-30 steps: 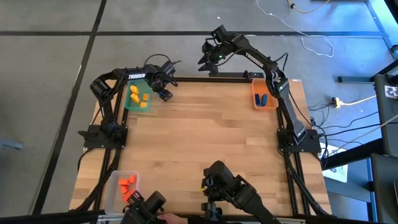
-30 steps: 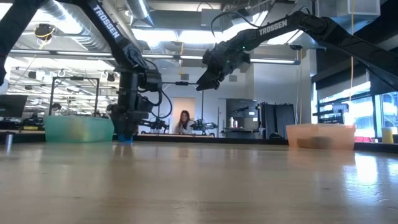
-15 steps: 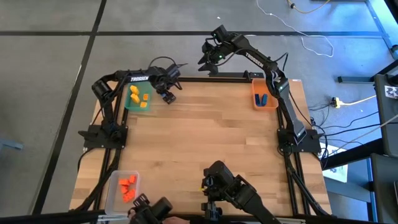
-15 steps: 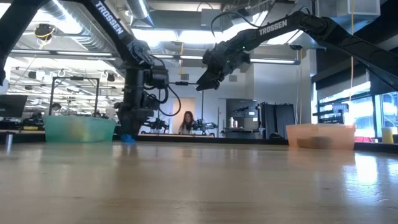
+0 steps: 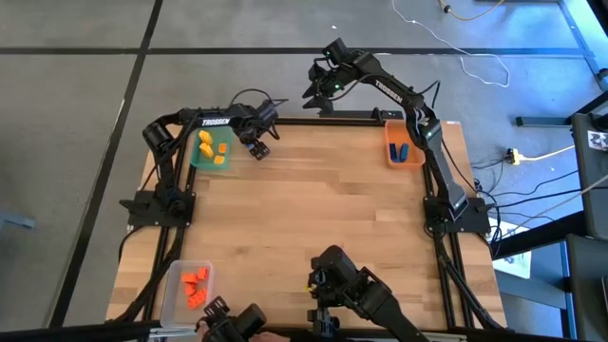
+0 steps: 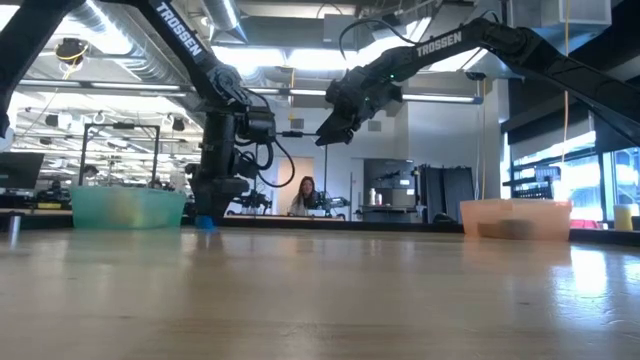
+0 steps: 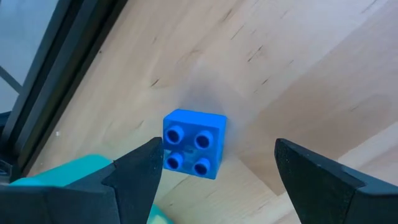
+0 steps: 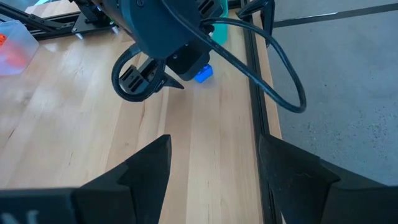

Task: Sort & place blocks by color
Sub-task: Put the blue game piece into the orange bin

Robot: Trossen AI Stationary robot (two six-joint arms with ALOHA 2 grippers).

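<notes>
Wooden bench (image 5: pixel 313 209) planks are filling my screens, with a lab room showing beyond the far edge. I am holding the left gripper (image 7: pixel 214 165) just above a single blue block (image 7: pixel 193 151), its jaws standing wide apart and empty, one on either side of the block without touching it. That block is lying studs-up on the bare wood, just beside the green bin (image 5: pixel 211 149) at the far left corner, where yellow blocks (image 5: pixel 214 147) are sitting. Further out, the orange bin (image 5: pixel 403 144) at the far right is holding blue pieces, and the clear bin (image 5: pixel 184 285) at the near left is holding red ones.

I judge the sorting nearly finished, with this stray blue block being the pickup in hand. Next I am needing to lower, close on it squarely, then carry it across to the orange bin.

The right gripper (image 5: pixel 313 88) is waiting raised beyond the far edge, jaws apart and holding nothing.
</notes>
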